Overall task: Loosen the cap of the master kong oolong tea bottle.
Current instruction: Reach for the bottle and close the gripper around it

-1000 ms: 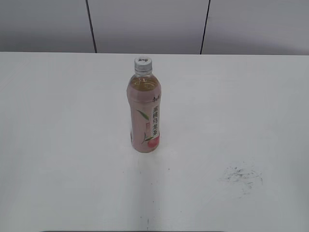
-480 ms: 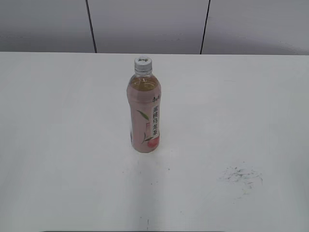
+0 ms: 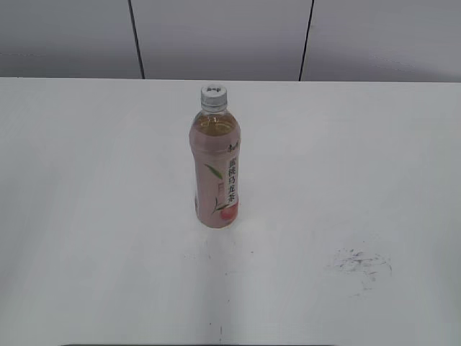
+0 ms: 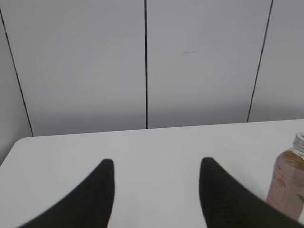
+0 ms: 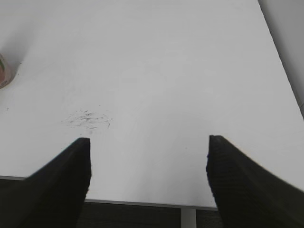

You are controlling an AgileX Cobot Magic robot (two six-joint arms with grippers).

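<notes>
- The white table [image 3: 86, 216] fills most of the exterior frame; a scuff mark [image 3: 360, 263] sits lower right.
- The master kong oolong tea bottle [image 3: 216, 169] stands upright at centre, free to approach from either side.
- My left gripper [image 4: 156, 173] is part open and right gripper [image 5: 148, 152] gapes wide, both empty, well apart from it.
- The cap [image 3: 214, 96] looks untouched, still seated on the neck.

Right gripper [image 5: 148, 142] agape over table [image 5: 156, 61]; scuff [image 5: 88, 119], perhaps.
</notes>
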